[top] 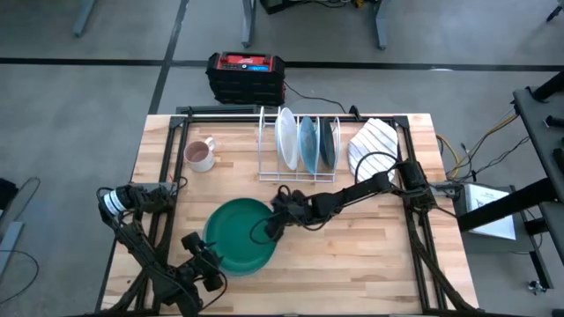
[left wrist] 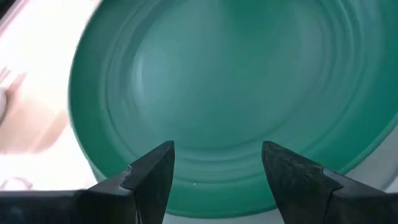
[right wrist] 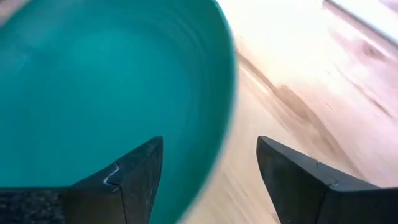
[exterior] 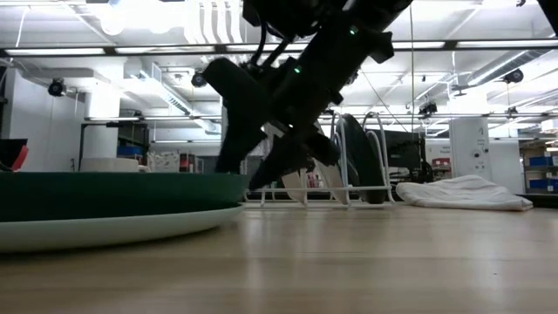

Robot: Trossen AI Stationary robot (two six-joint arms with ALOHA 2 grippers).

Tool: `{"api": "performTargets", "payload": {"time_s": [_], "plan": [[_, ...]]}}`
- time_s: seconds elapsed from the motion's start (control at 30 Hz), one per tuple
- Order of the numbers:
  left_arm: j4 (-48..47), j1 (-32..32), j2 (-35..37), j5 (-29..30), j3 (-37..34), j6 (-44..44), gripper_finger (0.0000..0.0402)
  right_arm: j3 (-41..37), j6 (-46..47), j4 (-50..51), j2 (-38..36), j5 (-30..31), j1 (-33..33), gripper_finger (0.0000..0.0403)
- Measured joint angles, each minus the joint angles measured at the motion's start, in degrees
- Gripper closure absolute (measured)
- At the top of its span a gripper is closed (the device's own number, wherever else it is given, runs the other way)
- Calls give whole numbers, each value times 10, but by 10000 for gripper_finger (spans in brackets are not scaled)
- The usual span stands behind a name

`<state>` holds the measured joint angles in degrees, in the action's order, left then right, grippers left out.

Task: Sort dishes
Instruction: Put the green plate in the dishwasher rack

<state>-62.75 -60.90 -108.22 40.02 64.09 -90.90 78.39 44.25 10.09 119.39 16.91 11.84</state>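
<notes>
We see the green plate [top: 238,236] flat on a white plate, right tool [top: 270,227] open astride its rim, left tool [top: 204,261] open at its near-left edge.

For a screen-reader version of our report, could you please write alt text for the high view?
Seen from above, both open grippers flank a green dish on a white one on a wooden table: the right gripper at its right rim, the left gripper at its lower-left edge. Behind stand a rack holding upright plates, a pinkish mug and a striped cloth.
</notes>
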Motion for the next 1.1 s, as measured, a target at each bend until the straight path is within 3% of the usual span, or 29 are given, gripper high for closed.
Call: {"api": "performTargets", "payload": {"time_s": [0.4, 0.57, 0.8, 0.93, 1.1], "plan": [[37, 0, -1, 33, -31, -17, 169, 0, 3, 15, 7, -20, -5, 187], [39, 0, -1, 44, -32, -17, 169, 0, -12, 14, 7, -36, -9, 244], [45, 0, -1, 66, -31, -19, 169, 0, -34, 8, 7, -9, -12, 386], [41, 0, -1, 67, -28, -19, 169, 0, -43, 14, 4, -4, -14, 390], [-10, -4, 3, 87, 24, 5, 169, -1, -78, 20, -25, -8, -14, 400]]}}
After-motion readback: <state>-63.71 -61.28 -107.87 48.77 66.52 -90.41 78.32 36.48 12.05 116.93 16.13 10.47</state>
